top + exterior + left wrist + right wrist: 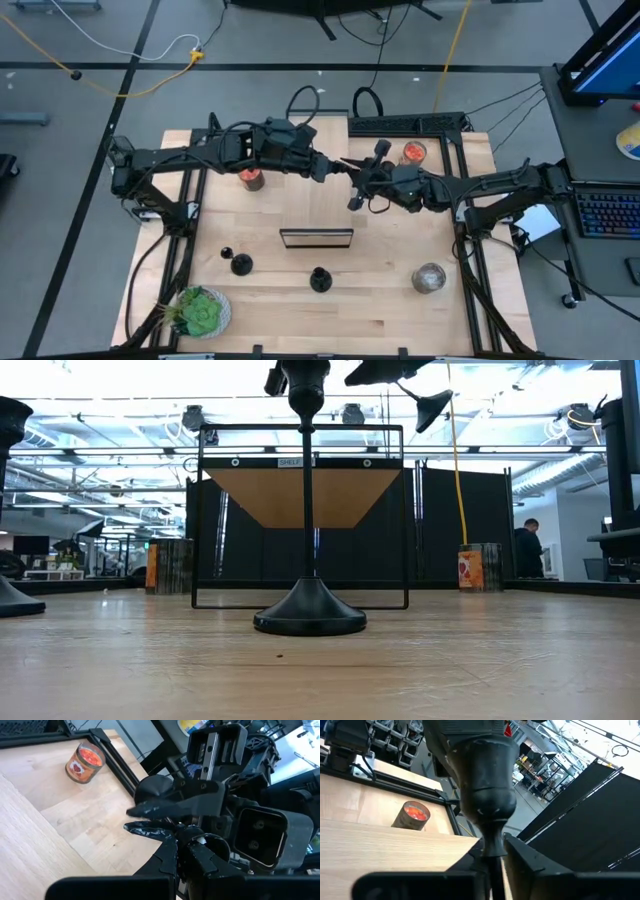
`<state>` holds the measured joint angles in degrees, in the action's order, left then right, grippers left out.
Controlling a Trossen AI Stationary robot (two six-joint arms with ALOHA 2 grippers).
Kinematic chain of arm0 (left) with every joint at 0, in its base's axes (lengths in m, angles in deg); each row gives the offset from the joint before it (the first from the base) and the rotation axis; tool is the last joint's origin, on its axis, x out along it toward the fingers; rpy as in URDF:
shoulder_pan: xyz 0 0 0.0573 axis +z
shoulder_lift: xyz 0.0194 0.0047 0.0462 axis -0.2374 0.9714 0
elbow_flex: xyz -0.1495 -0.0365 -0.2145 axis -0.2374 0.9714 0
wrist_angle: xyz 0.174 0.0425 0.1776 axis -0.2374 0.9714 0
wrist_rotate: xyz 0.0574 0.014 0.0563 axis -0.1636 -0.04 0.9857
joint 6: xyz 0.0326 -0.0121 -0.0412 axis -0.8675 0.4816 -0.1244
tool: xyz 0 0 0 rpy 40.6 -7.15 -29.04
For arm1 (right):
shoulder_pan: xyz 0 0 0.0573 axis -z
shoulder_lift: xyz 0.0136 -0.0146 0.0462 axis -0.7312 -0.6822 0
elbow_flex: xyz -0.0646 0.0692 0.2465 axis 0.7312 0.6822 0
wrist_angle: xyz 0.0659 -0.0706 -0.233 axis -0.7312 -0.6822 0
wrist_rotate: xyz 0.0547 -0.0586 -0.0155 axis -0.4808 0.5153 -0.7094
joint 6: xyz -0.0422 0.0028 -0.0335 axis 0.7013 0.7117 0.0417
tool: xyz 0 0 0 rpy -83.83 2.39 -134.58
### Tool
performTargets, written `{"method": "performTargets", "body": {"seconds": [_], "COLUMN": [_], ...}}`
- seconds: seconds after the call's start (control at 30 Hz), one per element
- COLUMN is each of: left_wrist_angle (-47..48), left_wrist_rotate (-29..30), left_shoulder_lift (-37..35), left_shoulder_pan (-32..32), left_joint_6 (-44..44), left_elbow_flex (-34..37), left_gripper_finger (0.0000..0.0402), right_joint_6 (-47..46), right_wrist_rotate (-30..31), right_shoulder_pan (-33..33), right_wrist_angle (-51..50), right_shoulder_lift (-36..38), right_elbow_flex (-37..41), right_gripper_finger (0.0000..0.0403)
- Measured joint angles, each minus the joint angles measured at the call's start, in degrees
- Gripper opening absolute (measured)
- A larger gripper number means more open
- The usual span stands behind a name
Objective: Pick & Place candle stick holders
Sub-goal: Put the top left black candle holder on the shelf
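Wooden table [330,300] carries two candle stick holders [320,280] upright near its front edge. Above centre, the left gripper [332,168] and right gripper [362,180] meet; the right gripper's fingers are closing around a third holder's stem, gripper axis crossing it. Left gripper's grasp: cannot tell.

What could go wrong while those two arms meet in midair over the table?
The right gripper is closing on only the thin stem of the candle stick holder, so it might tilt or slip. The left gripper sits very close; the arms could bump. A drop could hit the small shelf nearby.
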<state>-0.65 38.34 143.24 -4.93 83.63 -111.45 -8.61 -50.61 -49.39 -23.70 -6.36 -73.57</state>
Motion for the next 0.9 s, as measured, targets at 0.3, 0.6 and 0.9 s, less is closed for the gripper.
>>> {"method": "performTargets", "body": {"seconds": [0.3, 0.6, 0.9], "left_wrist_angle": [0.14, -1.25, -1.34], "left_wrist_rotate": [0.34, 1.12, 1.09], "left_shoulder_lift": [0.0, 0.02, 0.02], "left_shoulder_pan": [0.44, 1.25, 1.27], "left_joint_6": [-1.08, -1.44, -1.95], "left_elbow_flex": [0.0, 0.0, 0.0], "left_gripper_finger": [0.001, 0.0053, 0.0061], "right_joint_6": [-1.11, -4.61, -6.77], "right_wrist_rotate": [-0.17, -0.05, -0.13], "right_shoulder_pan": [-0.28, -0.31, -0.33], "right_wrist_angle": [0.0, 0.26, 0.21], "right_shoulder_lift": [0.0, 0.09, 0.09], "right_elbow_flex": [0.0, 0.0, 0.0], "right_gripper_finger": [0.0001, 0.0, 0.0]}}
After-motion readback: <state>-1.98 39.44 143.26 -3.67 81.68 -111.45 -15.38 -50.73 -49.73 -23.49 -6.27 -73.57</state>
